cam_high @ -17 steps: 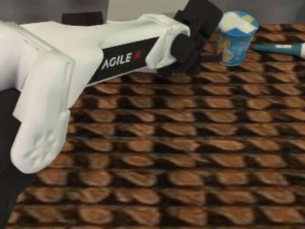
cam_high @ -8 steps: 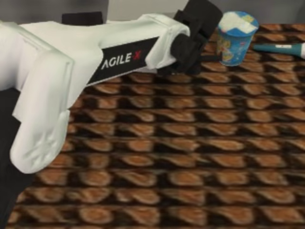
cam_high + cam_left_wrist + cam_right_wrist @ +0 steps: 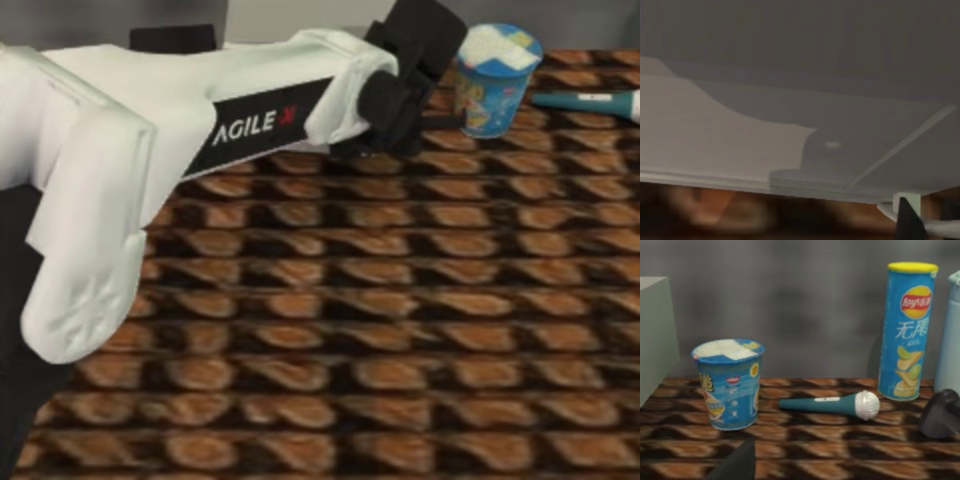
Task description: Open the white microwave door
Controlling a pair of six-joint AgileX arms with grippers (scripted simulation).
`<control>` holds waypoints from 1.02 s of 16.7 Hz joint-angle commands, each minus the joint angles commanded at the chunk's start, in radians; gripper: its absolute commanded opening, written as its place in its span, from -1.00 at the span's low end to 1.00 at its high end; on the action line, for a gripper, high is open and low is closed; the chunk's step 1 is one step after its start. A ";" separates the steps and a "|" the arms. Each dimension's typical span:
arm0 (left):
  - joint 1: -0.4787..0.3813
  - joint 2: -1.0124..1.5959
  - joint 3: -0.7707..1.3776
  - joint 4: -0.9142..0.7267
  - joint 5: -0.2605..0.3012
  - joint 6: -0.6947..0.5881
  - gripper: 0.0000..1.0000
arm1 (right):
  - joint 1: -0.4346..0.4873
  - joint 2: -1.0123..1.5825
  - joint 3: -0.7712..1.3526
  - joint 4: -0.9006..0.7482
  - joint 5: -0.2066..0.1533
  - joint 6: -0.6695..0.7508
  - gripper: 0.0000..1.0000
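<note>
The white microwave [image 3: 300, 15] stands at the table's back edge, mostly hidden behind my left arm. My left gripper [image 3: 405, 95] reaches up against its front, just left of the cup. In the left wrist view a light-grey panel of the microwave [image 3: 790, 100] fills the picture at very close range, and a pale bar [image 3: 905, 200] sits at its lower edge. I cannot tell whether this panel is the white microwave door. In the right wrist view the microwave's plain side [image 3: 655, 335] shows. My right arm is out of the top view.
A blue noodle cup [image 3: 492, 78] stands right beside the left gripper. A teal microphone [image 3: 590, 100] lies to its right. A blue crisps can [image 3: 907, 330] and a dark grey object [image 3: 940, 412] are farther right. A black box [image 3: 172, 38] sits at the back left.
My left arm has stayed practically still. Nothing has moved.
</note>
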 joint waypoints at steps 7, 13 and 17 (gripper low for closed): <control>0.000 -0.036 -0.059 0.042 0.025 0.032 -1.00 | 0.000 0.000 0.000 0.000 0.000 0.000 1.00; 0.004 -0.049 -0.086 0.056 0.033 0.050 -1.00 | 0.000 0.000 0.000 0.000 0.000 0.000 1.00; 0.004 -0.049 -0.086 0.056 0.033 0.050 -1.00 | 0.000 0.000 0.000 0.000 0.000 0.000 1.00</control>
